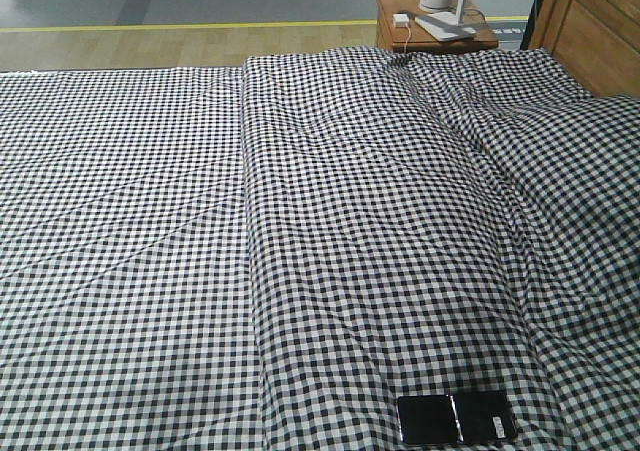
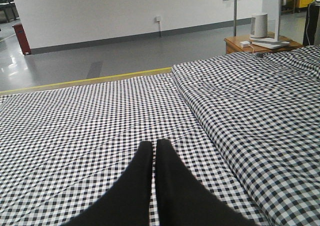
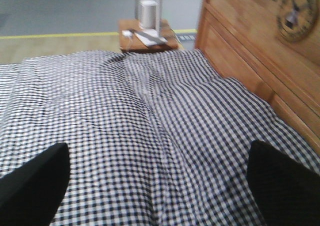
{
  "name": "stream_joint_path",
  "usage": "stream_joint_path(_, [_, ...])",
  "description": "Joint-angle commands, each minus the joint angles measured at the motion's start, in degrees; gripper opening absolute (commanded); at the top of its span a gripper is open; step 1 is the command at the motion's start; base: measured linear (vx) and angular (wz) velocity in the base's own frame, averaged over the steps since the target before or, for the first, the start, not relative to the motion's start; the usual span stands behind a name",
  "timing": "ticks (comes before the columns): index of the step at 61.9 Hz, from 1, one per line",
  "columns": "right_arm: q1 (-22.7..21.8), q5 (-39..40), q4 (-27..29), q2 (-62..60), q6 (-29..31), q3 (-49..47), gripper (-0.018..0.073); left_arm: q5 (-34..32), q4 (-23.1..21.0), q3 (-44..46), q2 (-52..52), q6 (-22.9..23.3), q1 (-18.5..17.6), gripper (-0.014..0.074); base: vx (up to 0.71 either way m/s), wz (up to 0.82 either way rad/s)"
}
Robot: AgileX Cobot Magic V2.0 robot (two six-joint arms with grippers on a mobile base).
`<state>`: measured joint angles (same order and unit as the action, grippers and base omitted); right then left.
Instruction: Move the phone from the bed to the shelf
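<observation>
The phone (image 1: pixel 457 418), a glossy black slab with a seam across its middle and a small white sticker, lies flat on the checked bed (image 1: pixel 300 231) near the front edge, right of centre. Neither wrist view shows it. My left gripper (image 2: pixel 154 146) hovers over the bed cloth with its black fingers pressed together and nothing between them. My right gripper (image 3: pixel 157 161) hangs above the bed near the headboard (image 3: pixel 260 50), fingers spread wide, only cloth below. The shelf is out of view.
A small reddish-brown nightstand (image 1: pixel 430 26) with a white appliance and a charger stands beyond the bed's far end. The grey floor has a yellow line (image 1: pixel 180 26). A raised fold runs down the bed (image 1: pixel 250 221).
</observation>
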<state>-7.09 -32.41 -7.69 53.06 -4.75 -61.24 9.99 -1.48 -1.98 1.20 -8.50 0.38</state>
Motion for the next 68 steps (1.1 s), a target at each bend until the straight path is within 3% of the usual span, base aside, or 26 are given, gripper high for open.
stream_joint_path(1, [-4.0, -1.0, -0.6, 2.7, -0.9, -5.8, 0.0672, -4.4, -0.5, 1.3, 0.3, 0.3, -0.3, 0.0001, 0.0, 0.0])
stream_joint_path(16, [-14.3, -5.8, 1.6, 15.1, 0.3, -7.7, 0.0668, -4.4, -0.5, 1.3, 0.3, 0.3, -0.3, 0.0001, 0.0, 0.0])
stream_joint_path(31, [-17.2, -7.8, 6.2, 30.4, 8.4, -7.7, 0.0661, -4.4, -0.5, 1.3, 0.3, 0.3, -0.3, 0.0001, 0.0, 0.0])
stream_joint_path(48, [-17.2, -12.0, 17.7, 48.7, 25.1, -7.7, 0.0651, -4.4, -0.5, 1.3, 0.3, 0.3, -0.3, 0.0001, 0.0, 0.0])
stream_joint_path(68, [-17.2, -11.7, 38.1, 65.5, 48.2, -7.7, 0.0643, -4.4, -0.5, 1.3, 0.3, 0.3, -0.3, 0.0001, 0.0, 0.0])
